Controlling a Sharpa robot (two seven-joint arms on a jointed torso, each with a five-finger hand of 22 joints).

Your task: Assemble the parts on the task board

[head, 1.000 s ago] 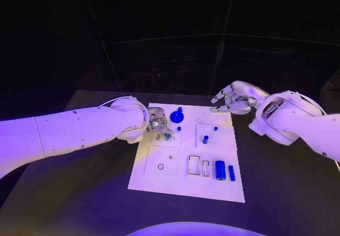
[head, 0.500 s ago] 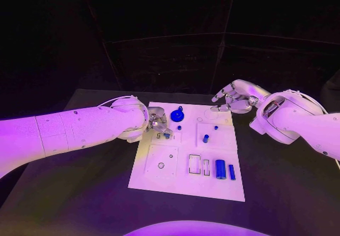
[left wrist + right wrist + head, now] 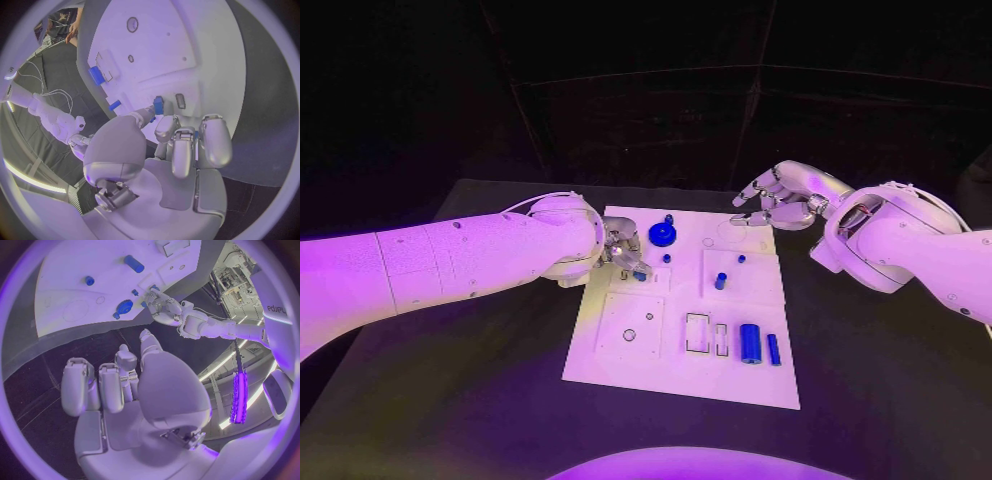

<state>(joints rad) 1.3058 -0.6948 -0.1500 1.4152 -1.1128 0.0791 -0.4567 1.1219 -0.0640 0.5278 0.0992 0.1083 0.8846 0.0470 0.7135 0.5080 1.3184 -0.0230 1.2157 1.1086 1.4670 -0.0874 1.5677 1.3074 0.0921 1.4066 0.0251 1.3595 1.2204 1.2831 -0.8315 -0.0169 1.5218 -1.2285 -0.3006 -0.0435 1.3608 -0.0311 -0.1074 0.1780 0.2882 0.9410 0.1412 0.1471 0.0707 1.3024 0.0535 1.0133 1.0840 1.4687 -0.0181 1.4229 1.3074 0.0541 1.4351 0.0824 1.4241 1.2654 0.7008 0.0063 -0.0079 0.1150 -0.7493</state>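
Now small blue part [image 3: 159,105], pinched by left robot hand [image 3: 178,145]

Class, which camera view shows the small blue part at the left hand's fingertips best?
The left wrist view: the blue part sits close and unobstructed between the left hand fingertips. The head view shows it tiny under the hand; the right wrist view shows it too small to make out.

The right hand [image 3: 134,390] is hovering over the black table [image 3: 94,347] just off the far edge of the task board [image 3: 75,285], its fingers partly curled and holding nothing. On the board a round blue part [image 3: 124,306] is lying near that far edge, with a small blue piece [image 3: 89,280] and a blue cylinder [image 3: 134,263] sitting farther in. The left hand [image 3: 164,306] is reaching onto the board beside the round part, its fingertips gathering around a small blue part [image 3: 154,288].
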